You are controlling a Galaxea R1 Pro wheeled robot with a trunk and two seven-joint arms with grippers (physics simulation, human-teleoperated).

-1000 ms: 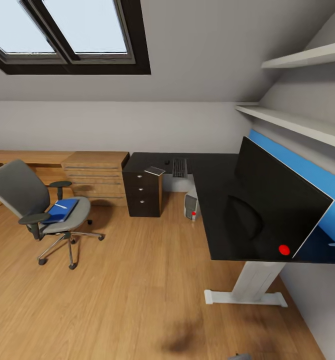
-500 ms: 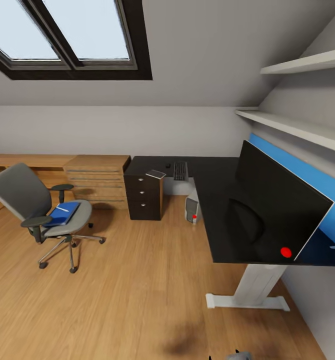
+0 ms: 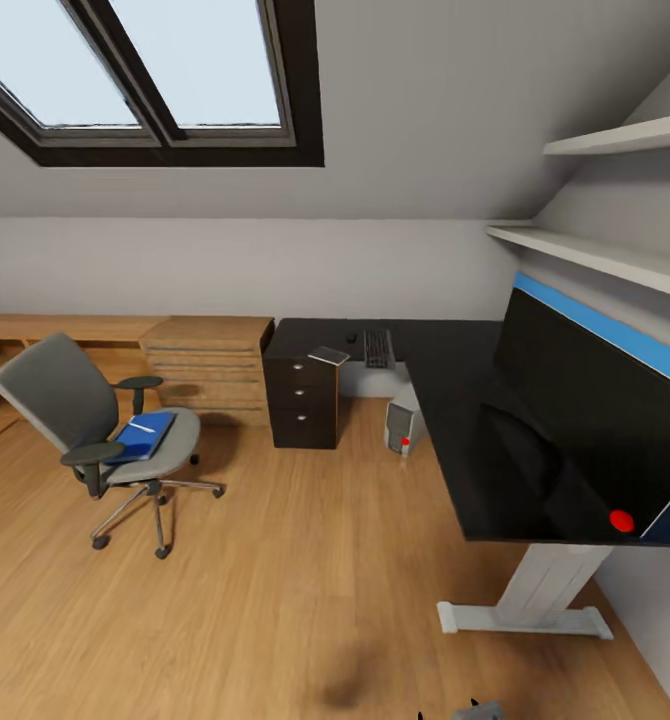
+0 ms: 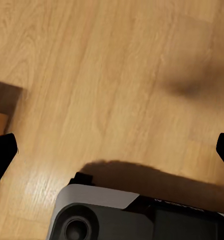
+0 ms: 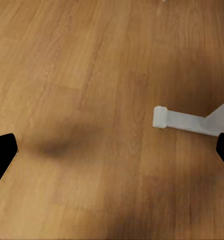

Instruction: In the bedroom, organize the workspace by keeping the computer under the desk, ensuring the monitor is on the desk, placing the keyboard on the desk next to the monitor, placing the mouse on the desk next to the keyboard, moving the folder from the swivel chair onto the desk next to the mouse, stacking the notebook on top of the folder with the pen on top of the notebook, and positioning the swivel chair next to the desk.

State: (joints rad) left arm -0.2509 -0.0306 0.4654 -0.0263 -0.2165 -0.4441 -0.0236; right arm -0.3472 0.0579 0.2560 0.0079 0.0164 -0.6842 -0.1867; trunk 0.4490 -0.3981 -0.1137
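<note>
I see both claws spread wide over bare wooden floor (image 5: 91,75), left gripper (image 4: 112,150) and right gripper (image 5: 112,150) empty, while the blue folder (image 3: 145,436) with the pen (image 3: 141,428) lies on the swivel chair (image 3: 85,420), well apart from the desk (image 3: 455,400).

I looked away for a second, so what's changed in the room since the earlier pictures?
Only the camera moved: the whole head view has shifted right and down. The swivel chair with the folder on its seat, the keyboard, computer and monitor kept their places relative to one another.
</note>
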